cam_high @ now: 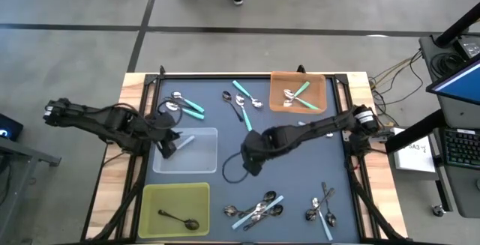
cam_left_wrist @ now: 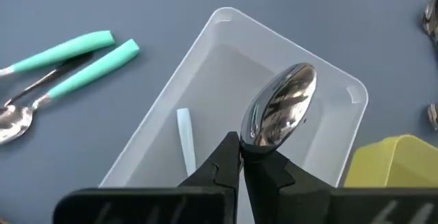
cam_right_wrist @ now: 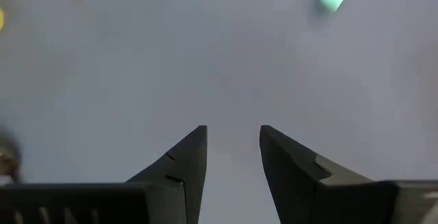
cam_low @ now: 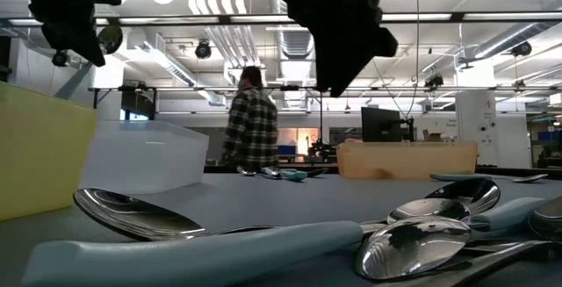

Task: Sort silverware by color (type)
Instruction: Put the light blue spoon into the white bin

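Note:
My left gripper [cam_left_wrist: 241,142] hangs over the clear tray [cam_high: 202,159] at the table's left and is shut on a spoon whose shiny bowl [cam_left_wrist: 280,107] sticks out past the fingertips. A pale blue handle [cam_left_wrist: 185,138] shows in the tray beside the fingers; whether it belongs to that spoon I cannot tell. My right gripper [cam_right_wrist: 233,131] stands open above the bare mat at the table's middle [cam_high: 253,159], with nothing between its fingers. Loose spoons lie in groups at far left [cam_high: 184,104], far centre [cam_high: 244,103], near centre [cam_high: 255,209] and near right [cam_high: 322,207]. My left gripper pinches the spoon at its neck [cam_left_wrist: 248,140], just behind the bowl, between the tips of its two fingers. The fingers slant down from the table's left. The bowl juts forward past the tips, lifted clear above the clear tray; the fingers hide the handle.
An orange tray [cam_high: 319,88] at the far right holds teal-handled spoons. A yellow-green tray [cam_high: 154,196] at the near left holds one dark metal spoon [cam_high: 180,219]. A black cable [cam_high: 229,171] hangs in a loop above the mat from my right gripper. A person stands in the room beyond [cam_low: 250,125].

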`<control>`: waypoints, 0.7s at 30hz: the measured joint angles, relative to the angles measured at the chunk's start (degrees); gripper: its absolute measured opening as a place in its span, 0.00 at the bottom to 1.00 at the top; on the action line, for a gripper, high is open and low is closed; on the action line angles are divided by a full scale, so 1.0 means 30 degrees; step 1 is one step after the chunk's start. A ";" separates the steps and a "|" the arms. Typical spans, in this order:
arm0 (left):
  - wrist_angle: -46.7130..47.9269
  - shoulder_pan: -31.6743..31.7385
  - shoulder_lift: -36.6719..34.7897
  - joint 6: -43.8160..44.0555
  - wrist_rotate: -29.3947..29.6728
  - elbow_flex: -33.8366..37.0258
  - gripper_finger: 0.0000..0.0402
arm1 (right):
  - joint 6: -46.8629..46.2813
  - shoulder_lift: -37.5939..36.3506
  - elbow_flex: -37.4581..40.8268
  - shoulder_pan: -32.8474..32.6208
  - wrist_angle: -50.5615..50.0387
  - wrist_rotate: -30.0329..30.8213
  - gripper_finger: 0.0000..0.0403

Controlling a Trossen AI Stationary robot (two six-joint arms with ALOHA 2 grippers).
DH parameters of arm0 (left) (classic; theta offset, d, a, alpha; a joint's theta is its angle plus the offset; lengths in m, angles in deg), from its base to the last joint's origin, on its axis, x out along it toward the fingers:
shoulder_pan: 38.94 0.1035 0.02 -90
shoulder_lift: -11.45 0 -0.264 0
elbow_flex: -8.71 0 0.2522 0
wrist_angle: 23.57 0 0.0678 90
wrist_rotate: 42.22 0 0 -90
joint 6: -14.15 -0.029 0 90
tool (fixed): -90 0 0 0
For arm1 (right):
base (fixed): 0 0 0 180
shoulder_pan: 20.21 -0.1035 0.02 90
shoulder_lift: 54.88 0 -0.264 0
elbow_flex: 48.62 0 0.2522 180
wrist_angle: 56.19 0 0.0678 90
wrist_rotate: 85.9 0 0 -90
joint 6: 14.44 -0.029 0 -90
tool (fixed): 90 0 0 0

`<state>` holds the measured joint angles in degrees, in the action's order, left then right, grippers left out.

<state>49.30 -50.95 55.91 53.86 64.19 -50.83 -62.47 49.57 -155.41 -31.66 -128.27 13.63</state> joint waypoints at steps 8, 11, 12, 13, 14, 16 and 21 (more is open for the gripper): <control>0.0032 -0.0001 0.0174 -0.1884 -0.2158 0.0485 0.11 | -0.4158 0.0780 0.0207 -0.2133 0.1070 -0.1401 0.32; -0.0125 -0.0015 0.0063 -0.2291 -0.2657 0.0954 0.16 | -0.5377 0.1136 0.0212 -0.2855 0.2039 -0.1957 0.33; -0.0308 -0.0015 0.0055 -0.2337 -0.2764 0.1095 0.18 | -0.5762 0.1212 0.0207 -0.3040 0.2445 -0.2184 0.33; -0.0680 -0.0019 0.0038 -0.2363 -0.2852 0.1220 0.19 | -0.6090 0.1330 0.0207 -0.3234 0.2692 -0.2362 0.33; -0.1085 -0.0060 0.0038 -0.2366 -0.3063 0.1360 0.21 | -0.6330 0.1530 0.0207 -0.3414 0.3027 -0.2525 0.33; -0.1983 -0.0135 -0.0035 -0.2547 -0.3720 0.1665 0.23 | -0.6722 0.1871 0.0207 -0.3764 0.3873 -0.3003 0.33; -0.3624 -0.0364 -0.0086 -0.3079 -0.4241 0.2105 0.25 | -0.7708 0.3050 0.0207 -0.4624 0.4945 -0.4386 0.31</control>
<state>38.43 -52.05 55.65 44.62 51.47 -44.51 -85.60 58.73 -154.79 -45.54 -113.43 0.47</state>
